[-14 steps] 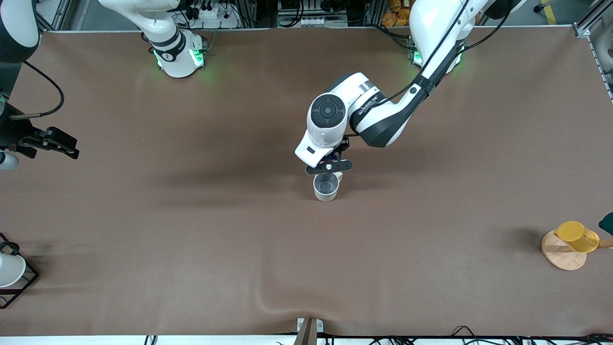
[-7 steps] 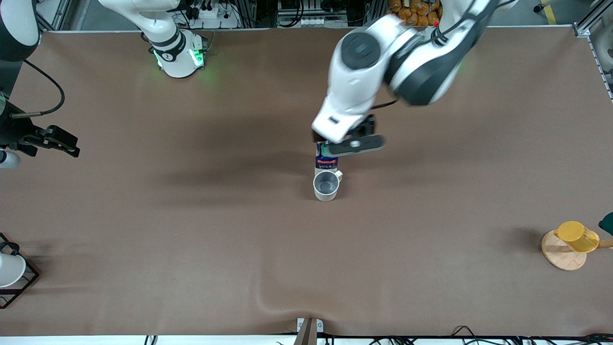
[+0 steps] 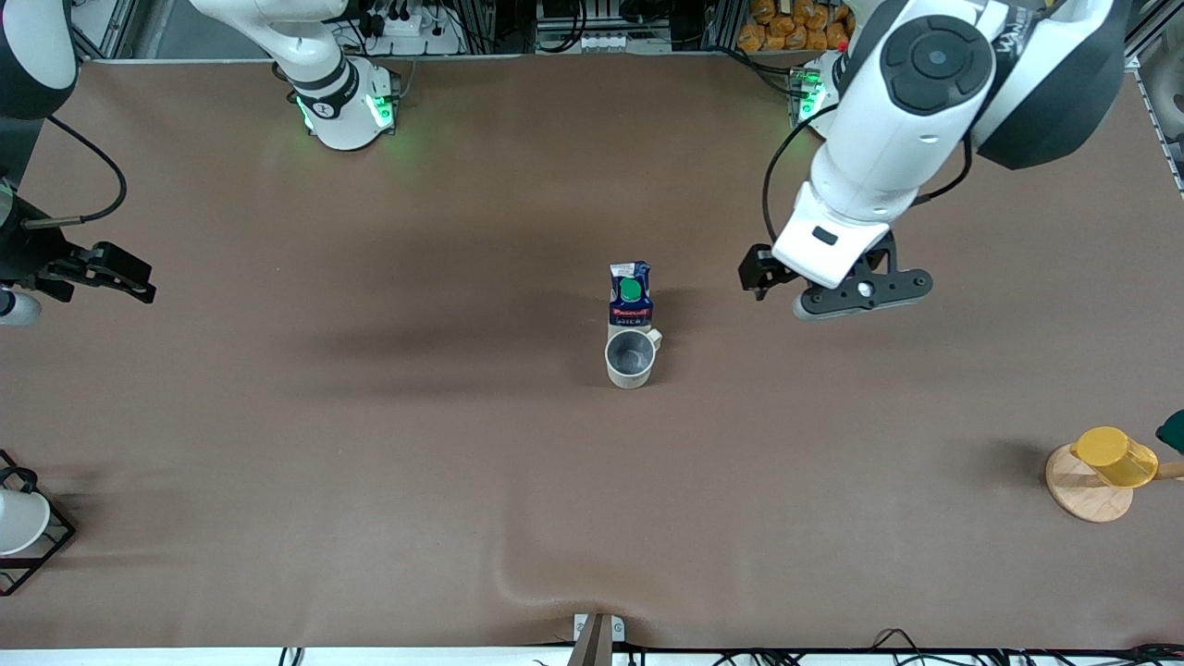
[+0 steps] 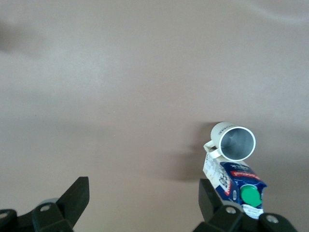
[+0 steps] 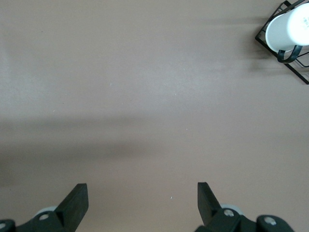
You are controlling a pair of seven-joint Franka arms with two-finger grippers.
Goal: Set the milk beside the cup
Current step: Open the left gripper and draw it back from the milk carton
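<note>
The milk, a dark blue and white carton with a red label and green cap, stands upright on the brown table. It touches the off-white cup on the side farther from the front camera. Both show in the left wrist view: the milk and the cup. My left gripper is open and empty in the air over bare table, off toward the left arm's end from the milk; its jaws stand wide apart. My right gripper waits open and empty at the right arm's end.
A yellow plastic cup hangs on a round-based wooden mug stand at the left arm's end. A white cup in a black wire frame stands at the right arm's end, also seen in the right wrist view.
My left gripper has let go of the milk, risen, and swung away toward the left arm's end. The milk stays standing against the cup. The right arm has not moved.
</note>
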